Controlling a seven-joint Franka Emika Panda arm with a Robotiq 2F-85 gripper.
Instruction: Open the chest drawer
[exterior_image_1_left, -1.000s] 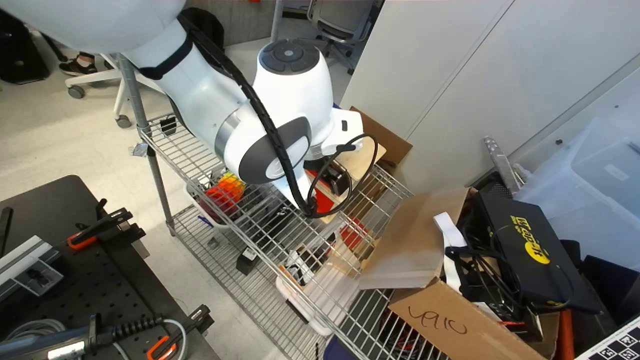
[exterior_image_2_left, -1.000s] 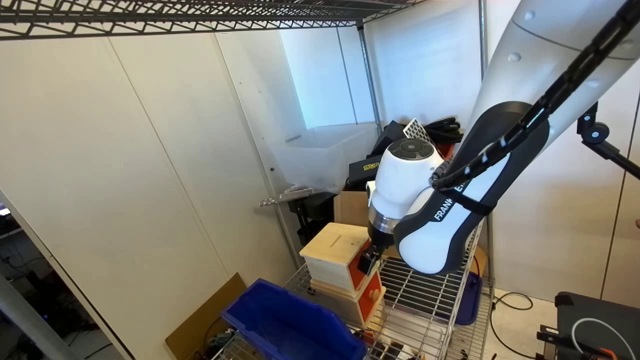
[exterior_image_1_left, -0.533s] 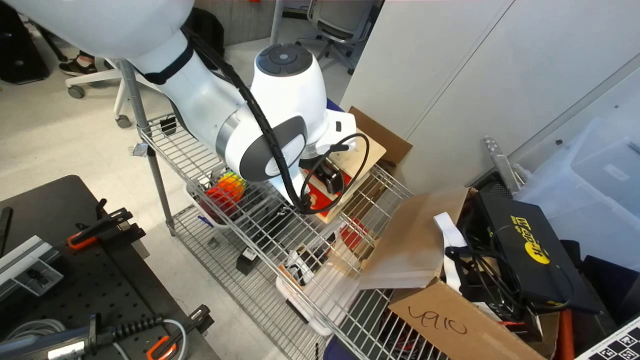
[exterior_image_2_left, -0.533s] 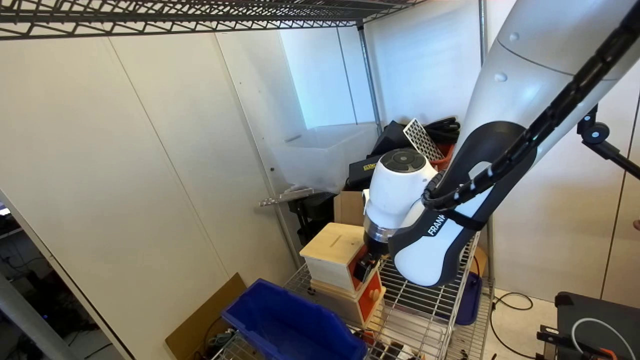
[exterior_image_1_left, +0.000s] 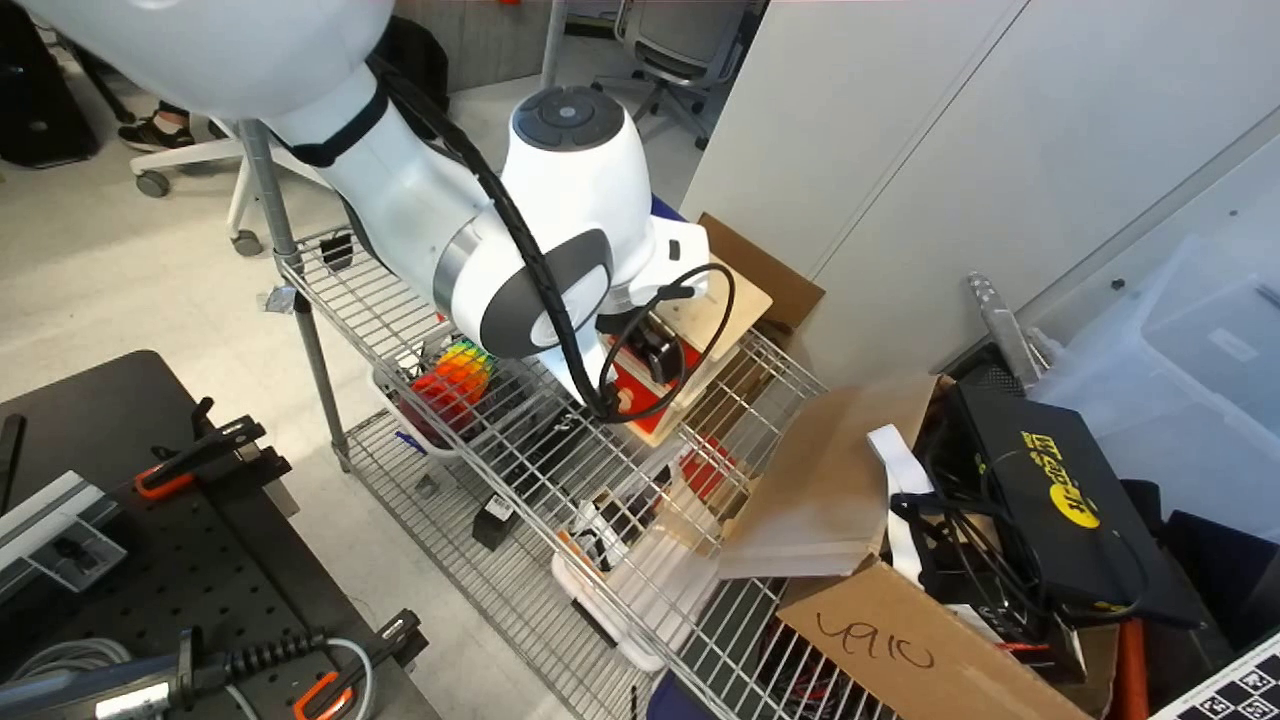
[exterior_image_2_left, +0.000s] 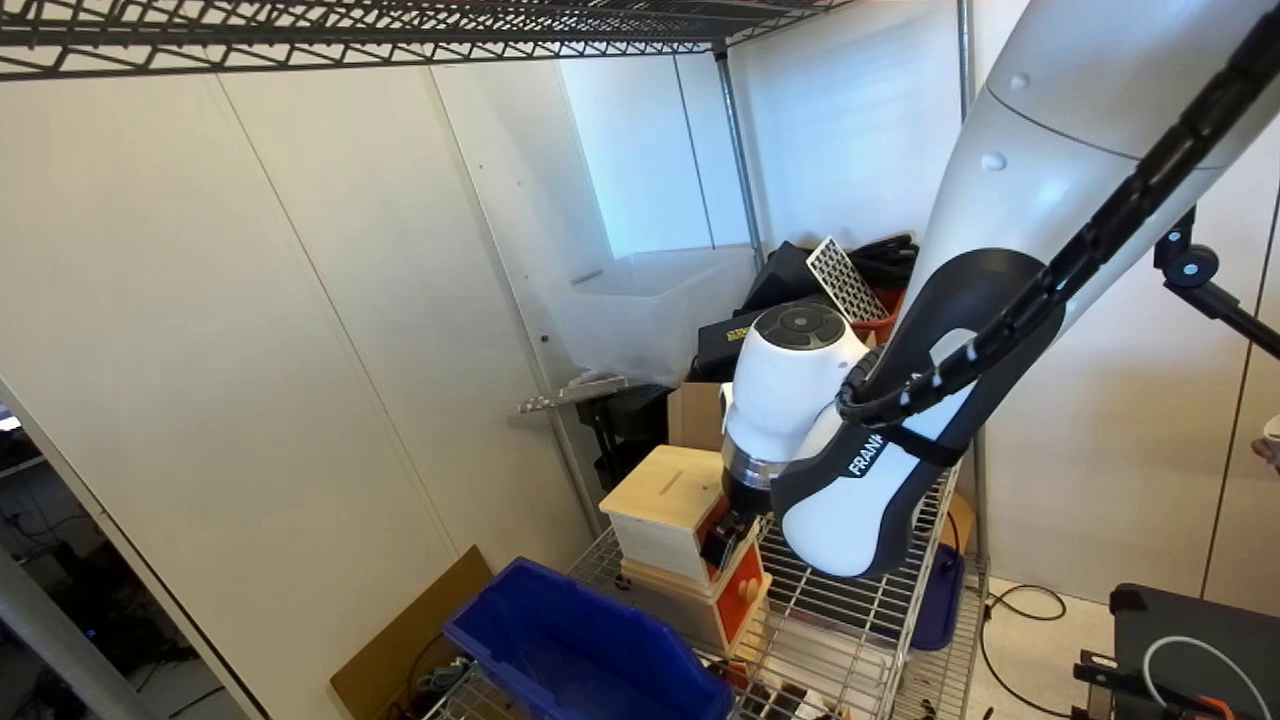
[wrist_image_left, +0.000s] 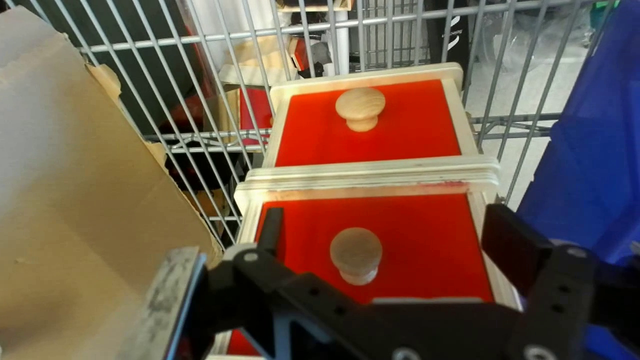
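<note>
The gripper (wrist_image_left: 390, 237) is held at the front of the chest (wrist_image_left: 367, 172), fingers (wrist_image_left: 512, 250) parted wide, room left on both sides of the upper knob (wrist_image_left: 356, 252). In the wrist view, the chest's right edge is overlapped by one finger. A box flap (wrist_image_left: 100, 200) is seen at left of it and a bin (wrist_image_left: 595, 140) at right, bars of the wire shelf (wrist_image_left: 240, 34) showing between. The chest is borne by that shelf, continued past its front. Farther off, a pale wall (exterior_image_1_left: 900, 190) and a chair (exterior_image_1_left: 690, 35) are seen.
</note>
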